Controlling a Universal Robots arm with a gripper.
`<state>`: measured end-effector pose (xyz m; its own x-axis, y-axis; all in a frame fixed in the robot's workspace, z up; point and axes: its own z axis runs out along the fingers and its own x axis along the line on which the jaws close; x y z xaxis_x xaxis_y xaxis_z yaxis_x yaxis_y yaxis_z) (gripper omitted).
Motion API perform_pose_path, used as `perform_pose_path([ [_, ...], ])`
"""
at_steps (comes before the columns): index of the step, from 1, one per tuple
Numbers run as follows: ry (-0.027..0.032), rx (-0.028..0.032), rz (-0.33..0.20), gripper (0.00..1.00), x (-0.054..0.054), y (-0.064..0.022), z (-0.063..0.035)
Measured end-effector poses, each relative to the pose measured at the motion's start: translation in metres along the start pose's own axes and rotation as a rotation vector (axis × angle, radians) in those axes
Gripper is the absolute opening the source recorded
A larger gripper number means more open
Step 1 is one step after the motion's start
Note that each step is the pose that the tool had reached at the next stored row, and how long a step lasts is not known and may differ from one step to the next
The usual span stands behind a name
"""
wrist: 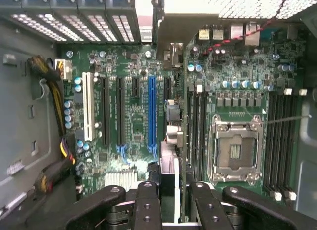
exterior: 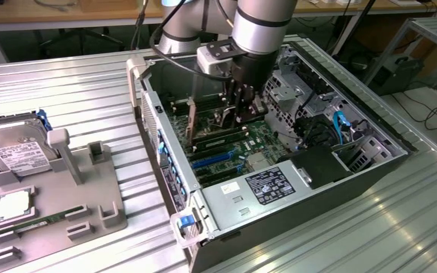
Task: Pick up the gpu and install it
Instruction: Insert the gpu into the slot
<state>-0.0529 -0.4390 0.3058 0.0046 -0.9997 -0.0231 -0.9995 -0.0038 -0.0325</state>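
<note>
My gripper (exterior: 249,114) reaches down into the open computer case (exterior: 386,128), over the green motherboard (exterior: 260,139). It is shut on the gpu (wrist: 173,141), which the wrist view shows edge-on as a thin upright card between the two black fingers (wrist: 148,200). The card's silver end bracket (wrist: 151,17) points at the case's vented rear wall. The card hangs just above the motherboard (wrist: 129,126), beside the long blue slot (wrist: 151,113) and between it and the black memory slots (wrist: 195,126). I cannot tell whether its lower edge touches a slot. In the exterior view the gpu (exterior: 222,119) stands upright under the wrist.
A grey fixture (exterior: 52,199) on the exterior view's left carries a silver hard drive (exterior: 17,153), a processor chip (exterior: 13,205) and a narrow green memory stick (exterior: 36,224). Inside the case are the power supply (exterior: 268,185), the bare processor socket (wrist: 235,150) and cable bundles (wrist: 54,96).
</note>
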Motion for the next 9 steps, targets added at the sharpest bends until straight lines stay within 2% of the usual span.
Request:
perform_pose_path([
  [4, 0.0001, -0.0001, 0.0, 0.28, 0.0001, 0.0077, 0.0054],
  [9, 0.0, -0.0027, 0.0, 0.28, 0.0003, 0.0097, 0.0111],
])
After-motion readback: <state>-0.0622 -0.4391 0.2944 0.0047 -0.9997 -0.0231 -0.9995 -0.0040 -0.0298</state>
